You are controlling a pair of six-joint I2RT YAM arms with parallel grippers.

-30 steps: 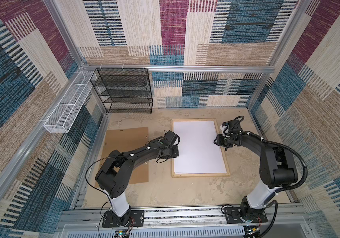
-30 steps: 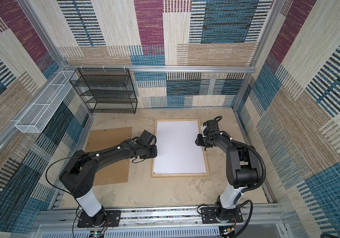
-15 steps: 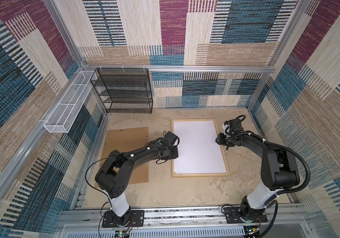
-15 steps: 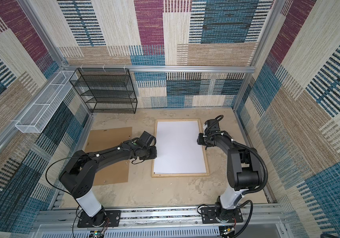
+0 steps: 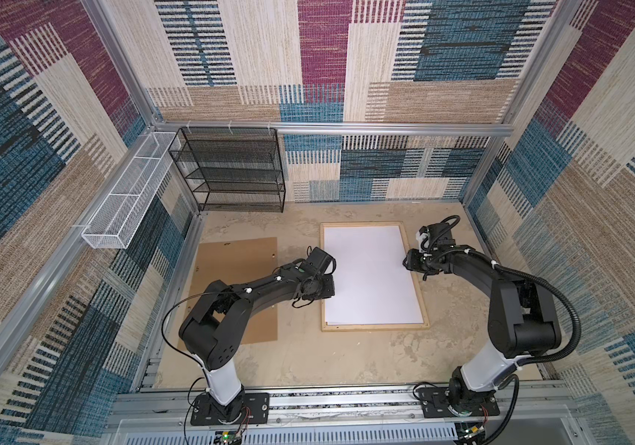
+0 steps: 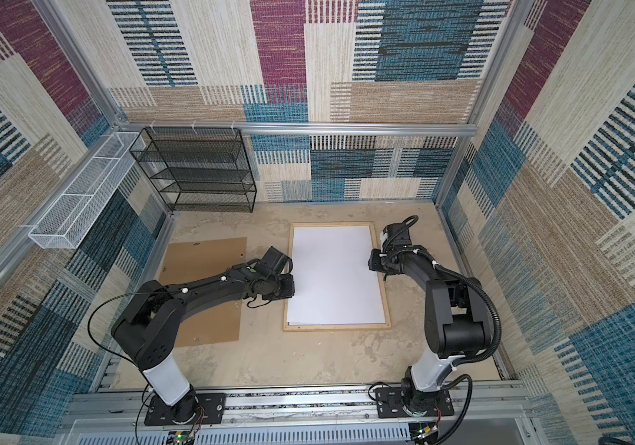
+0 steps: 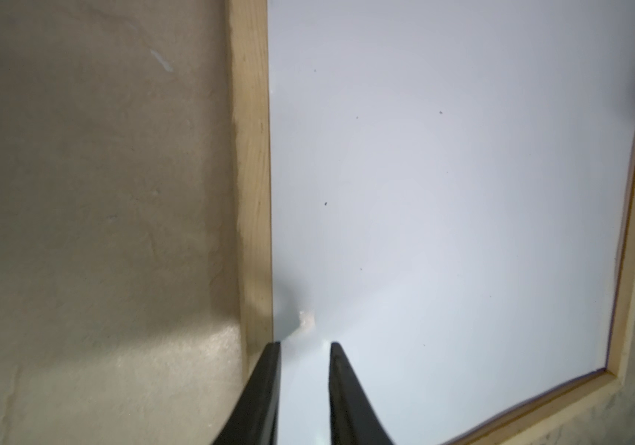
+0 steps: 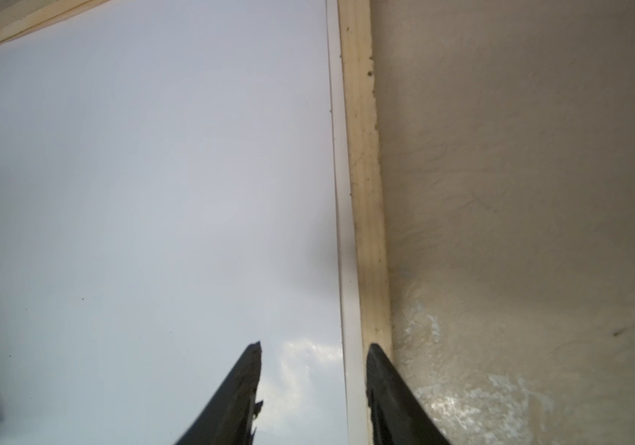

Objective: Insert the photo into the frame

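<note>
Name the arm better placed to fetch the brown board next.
Left, probably. The brown board lies beside the frame, partly under the left arm; the left gripper is at the frame bar facing it, the right gripper across the photo.

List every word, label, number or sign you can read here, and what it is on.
None readable.
The photo lies white back up in the frame, blank but for specks.
Small marks on the brown backing board are too small to read.
</note>
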